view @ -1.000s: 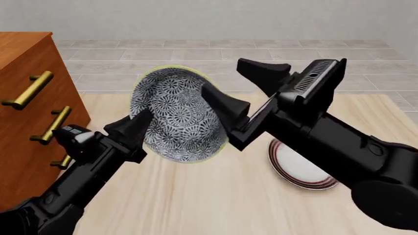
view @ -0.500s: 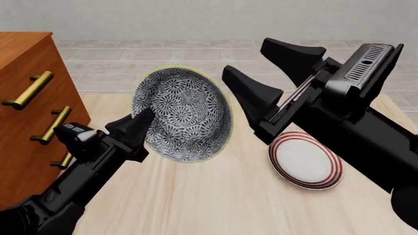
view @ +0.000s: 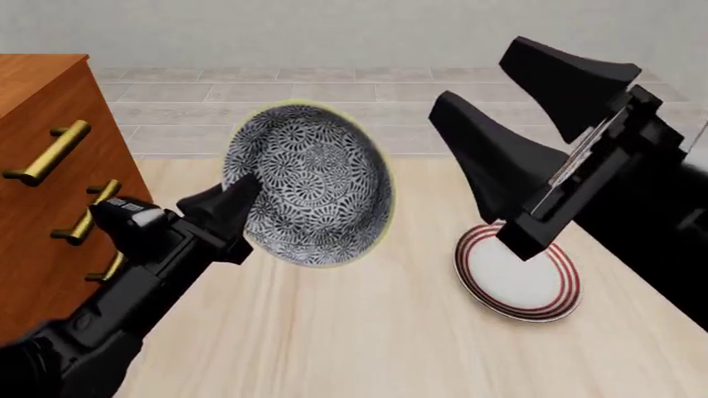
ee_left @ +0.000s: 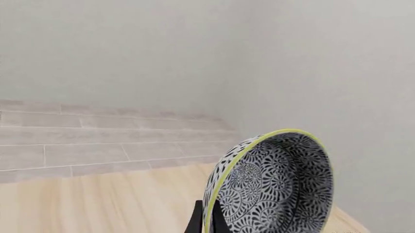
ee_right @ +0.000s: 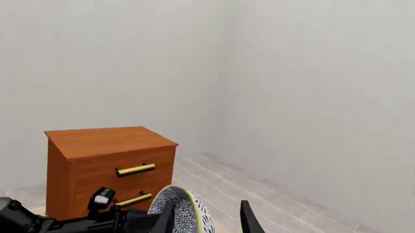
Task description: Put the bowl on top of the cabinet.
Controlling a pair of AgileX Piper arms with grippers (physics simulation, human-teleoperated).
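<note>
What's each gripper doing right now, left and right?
Left gripper: shut on the bowl, gripping its rim, bowl lifted and tilted on edge.
Right gripper: open, empty, clear of the bowl.

Both arms are matte black and blocky. The right gripper [view: 520, 116] has broad wedge-shaped fingers. The left arm [view: 122, 282] carries a small pale label.

Patterned bowl [view: 310, 184] tipped on edge — beside cabinet [view: 45, 174].

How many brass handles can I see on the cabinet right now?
3 in the front view: upper handle, middle handle, and lower handle, mostly hidden behind the left arm. The right wrist view shows only two.
</note>
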